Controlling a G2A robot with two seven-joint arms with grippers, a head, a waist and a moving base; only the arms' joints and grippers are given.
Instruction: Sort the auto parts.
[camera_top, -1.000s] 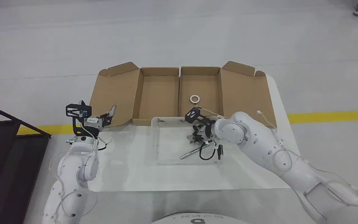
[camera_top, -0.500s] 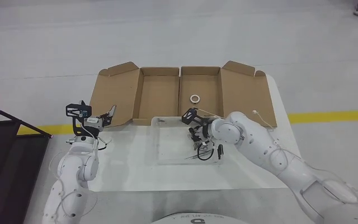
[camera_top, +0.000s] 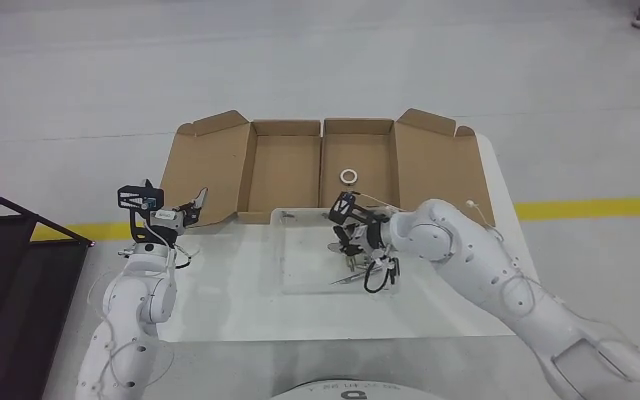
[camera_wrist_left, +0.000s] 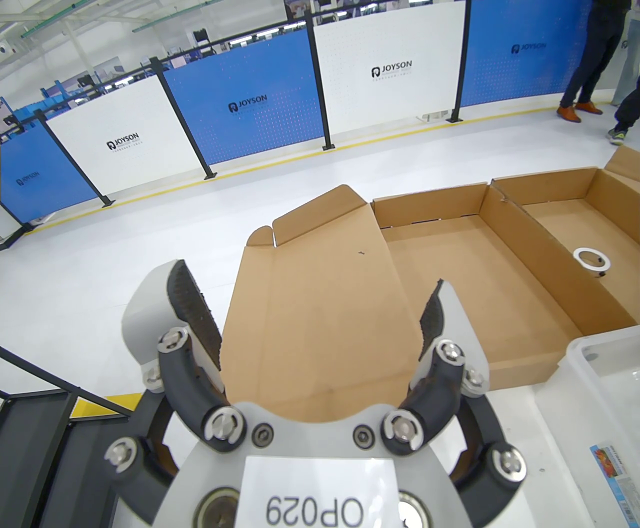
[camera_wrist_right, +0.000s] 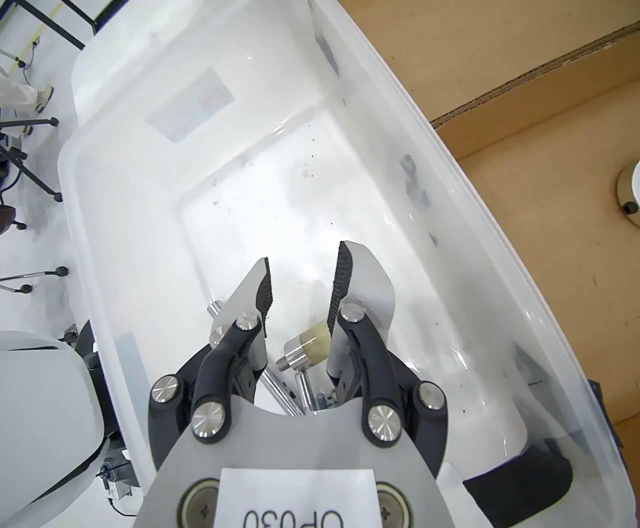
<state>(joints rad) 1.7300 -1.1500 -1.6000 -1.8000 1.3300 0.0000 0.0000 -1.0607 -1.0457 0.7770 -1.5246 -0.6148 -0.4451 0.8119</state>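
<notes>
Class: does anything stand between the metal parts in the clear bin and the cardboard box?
Yes: the clear bin's wall and the cardboard box's front wall lie between, so parts need lifting over both. Nothing visible separates the right gripper from the capped stud below it.

The left gripper (camera_wrist_left: 307, 277) has its 2 fingers spread wide, framing the open flap (camera_wrist_left: 310, 325) of a cardboard box (camera_wrist_left: 450, 270) just ahead. A white ring (camera_wrist_left: 591, 260) lies in the compartment farther from it.

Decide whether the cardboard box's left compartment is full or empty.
Empty: the left compartment shows bare cardboard floor; the white ring lies in the right compartment.
</notes>
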